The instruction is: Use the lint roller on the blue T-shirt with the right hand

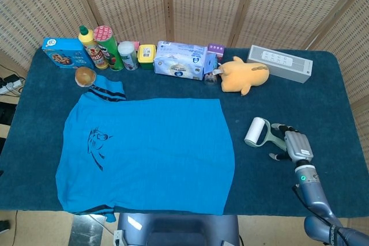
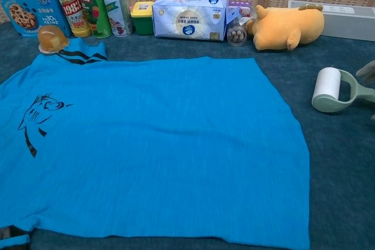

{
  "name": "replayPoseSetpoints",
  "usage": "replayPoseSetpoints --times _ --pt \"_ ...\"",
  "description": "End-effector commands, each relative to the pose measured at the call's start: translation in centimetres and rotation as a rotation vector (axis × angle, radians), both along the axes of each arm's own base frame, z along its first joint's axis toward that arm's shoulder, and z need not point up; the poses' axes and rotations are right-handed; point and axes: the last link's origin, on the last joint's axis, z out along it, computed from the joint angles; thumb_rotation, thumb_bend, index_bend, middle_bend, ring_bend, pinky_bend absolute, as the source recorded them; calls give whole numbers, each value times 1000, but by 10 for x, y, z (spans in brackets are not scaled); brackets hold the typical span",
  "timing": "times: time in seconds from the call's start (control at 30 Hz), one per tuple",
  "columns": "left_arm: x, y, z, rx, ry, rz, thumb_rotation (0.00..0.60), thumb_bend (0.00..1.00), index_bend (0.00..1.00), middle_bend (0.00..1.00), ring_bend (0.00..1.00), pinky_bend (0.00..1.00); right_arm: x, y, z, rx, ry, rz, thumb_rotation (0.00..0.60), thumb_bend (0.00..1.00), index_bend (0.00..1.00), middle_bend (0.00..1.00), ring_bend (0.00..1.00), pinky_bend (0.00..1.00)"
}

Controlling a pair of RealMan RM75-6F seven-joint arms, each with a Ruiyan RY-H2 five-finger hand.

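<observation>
The blue T-shirt (image 1: pixel 150 154) lies flat on the dark blue table, with a dark cat print near its left side; the chest view shows the T-shirt (image 2: pixel 158 144) spread wide. The lint roller (image 1: pixel 257 131), a white roll on a pale green handle, lies to the right of the shirt, apart from it. My right hand (image 1: pixel 293 144) is at the far end of the roller's handle, fingers spread on either side of it, with no clear grip. In the chest view the lint roller (image 2: pixel 329 89) is at the right edge, with part of my right hand (image 2: pixel 368 71) just above its handle. My left hand is out of sight.
Along the back stand a cookie box (image 1: pixel 60 52), bottles and cans (image 1: pixel 104 47), a tissue pack (image 1: pixel 181 60), a yellow plush toy (image 1: pixel 244 75) and a white box (image 1: pixel 281 63). A round brown object (image 1: pixel 85 76) sits by the shirt's far sleeve.
</observation>
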Motion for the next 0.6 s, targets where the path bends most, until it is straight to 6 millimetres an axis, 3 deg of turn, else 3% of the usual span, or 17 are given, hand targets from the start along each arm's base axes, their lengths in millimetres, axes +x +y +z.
replayPoseSetpoints --times 0.03,0.3,0.6 --pt "0 0 0 2 2 0 600 123 0 0 0 120 -4 -2 -2 8 9 -18 600 75 257 307 262 313" --pt "0 2 -1 1 6 6 600 122 0 0 0 120 -1 -10 1 5 7 -55 600 364 362 417 388 406" --pt "0 2 -2 -1 10 12 600 122 0 0 0 120 9 -23 -3 32 52 -90 600 654 393 444 424 464"
